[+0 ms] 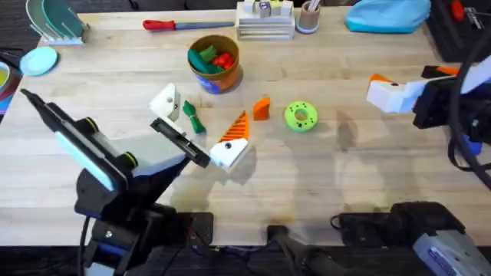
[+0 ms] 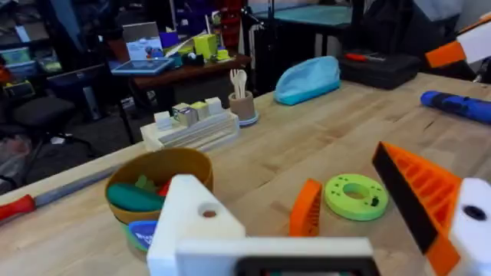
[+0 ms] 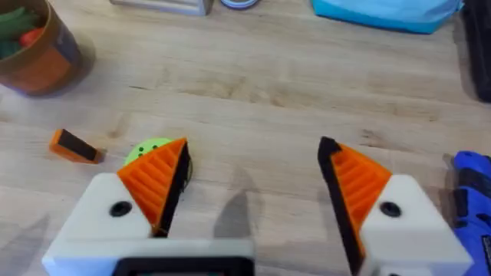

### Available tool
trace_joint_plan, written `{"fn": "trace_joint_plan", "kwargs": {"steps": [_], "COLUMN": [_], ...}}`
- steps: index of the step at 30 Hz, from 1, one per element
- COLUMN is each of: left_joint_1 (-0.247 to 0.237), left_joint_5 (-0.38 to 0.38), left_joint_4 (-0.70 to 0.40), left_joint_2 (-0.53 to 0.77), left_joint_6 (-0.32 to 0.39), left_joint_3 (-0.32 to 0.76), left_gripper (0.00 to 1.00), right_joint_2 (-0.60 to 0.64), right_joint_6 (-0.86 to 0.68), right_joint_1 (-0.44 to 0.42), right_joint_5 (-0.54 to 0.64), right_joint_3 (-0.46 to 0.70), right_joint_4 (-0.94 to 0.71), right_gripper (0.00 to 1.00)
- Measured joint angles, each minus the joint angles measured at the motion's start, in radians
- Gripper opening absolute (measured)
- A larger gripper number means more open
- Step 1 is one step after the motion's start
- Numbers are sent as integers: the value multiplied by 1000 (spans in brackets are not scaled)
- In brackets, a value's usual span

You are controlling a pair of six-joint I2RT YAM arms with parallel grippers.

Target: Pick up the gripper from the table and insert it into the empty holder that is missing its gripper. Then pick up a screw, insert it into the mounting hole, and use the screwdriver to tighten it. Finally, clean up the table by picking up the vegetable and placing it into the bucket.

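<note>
Placement follows from the first step, which judging by the layout is not yet done. The left claw [image 1: 205, 109] hangs low over the table [image 1: 345, 176], spread wide and holding nothing. One of its fingers carries an orange pad [image 1: 236, 126]. The other is the bare white holder [image 1: 163, 101], its mounting hole showing in the left wrist view. This pose probably presents the holder for fitting.

The right claw [image 3: 255, 153] is also wide open and empty, with both pads fitted. It stands well apart from the left claw, so it is probably the one free to fetch the part.

The gripper [image 1: 261, 109] rests on the table just beyond the tip of the left claw's padded finger, between that finger and the green disc [image 1: 301, 116]. It is clear of both claws.

- Attitude: from the left wrist view it stands on an edge, not flat.
- Long axis: it runs roughly forward from the left claw, slightly slanted.
- Ends: the right wrist view shows a dark face at one end. Which end is the thin one cannot be told.

The vegetable [image 1: 193, 117] lies between the left claw's fingers, nearer the holder. The bucket [image 1: 215, 75] stands beyond the left claw and already holds toy pieces.
</note>
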Motion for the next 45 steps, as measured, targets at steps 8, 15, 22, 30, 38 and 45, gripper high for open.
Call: {"fn": "trace_joint_plan", "kwargs": {"steps": [8, 15, 22, 30, 38, 45], "left_joint_1": [-37, -39, -39, -39, -39, -39], "left_joint_5": [16, 19, 20, 20, 15, 15], "left_joint_4": [-129, -129, -129, -129, -129, -129], "left_joint_2": [-5, -3, -3, -3, -3, -3], "left_joint_6": [-28, -34, -34, -34, -33, -33], "left_joint_3": [-15, -15, -15, -15, -15, -15], "left_gripper": [992, 993, 993, 993, 992, 993], "right_joint_2": [0, 0, 0, 0, 0, 0], "right_joint_6": [0, 0, 0, 0, 0, 3], "right_joint_1": [0, 0, 0, 0, 0, 0], "right_joint_5": [0, 0, 0, 0, 0, -5], "right_joint_3": [0, 0, 0, 0, 0, 0], "right_joint_4": [0, 0, 0, 0, 1, -4], "right_gripper": [992, 991, 990, 992, 991, 991]}}
